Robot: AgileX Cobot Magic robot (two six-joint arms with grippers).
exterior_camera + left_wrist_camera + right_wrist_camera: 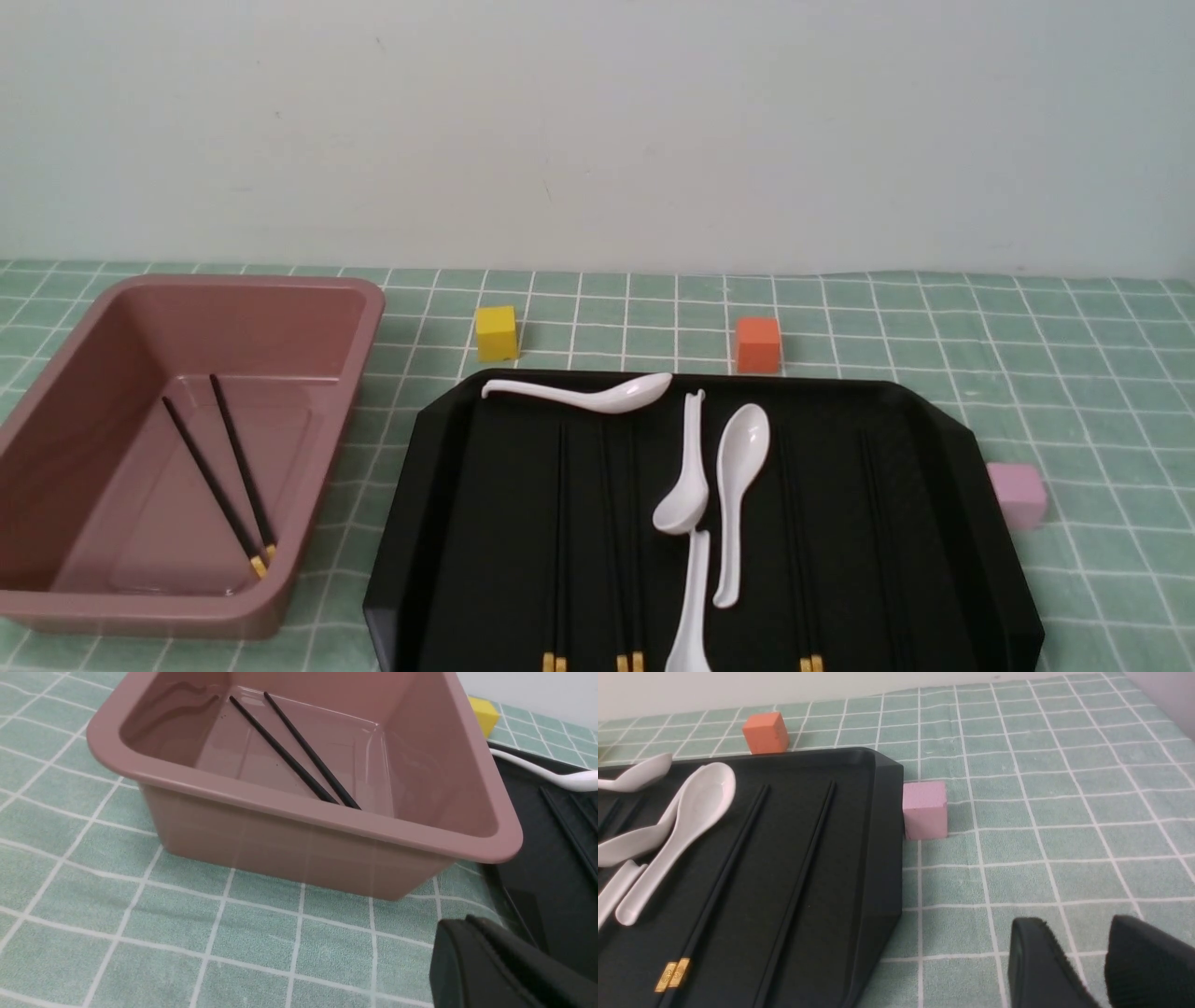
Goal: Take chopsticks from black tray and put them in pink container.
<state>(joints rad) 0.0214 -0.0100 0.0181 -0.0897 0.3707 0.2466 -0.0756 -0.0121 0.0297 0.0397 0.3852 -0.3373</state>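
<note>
The pink container (366, 313) stands at the left with two black chopsticks (229, 476) lying side by side on its floor, also visible in the left wrist view (299, 751). The black tray (971, 448) fills the middle; several chopsticks (561, 541) lie lengthwise on it, gold ends toward me. In the right wrist view one pair (733, 868) lies beside a spoon. My left gripper (467, 921) hovers over the cloth between container (299, 807) and tray, fingers pressed together, empty. My right gripper (1073, 933) is open over bare cloth, right of the tray (882, 835). Neither gripper shows in the front view.
Several white spoons (738, 485) lie on the tray among the chopsticks. A yellow cube (496, 333) and an orange cube (757, 344) stand behind the tray. A small pale pink cube (1016, 495) touches the tray's right edge. A wall closes the back.
</note>
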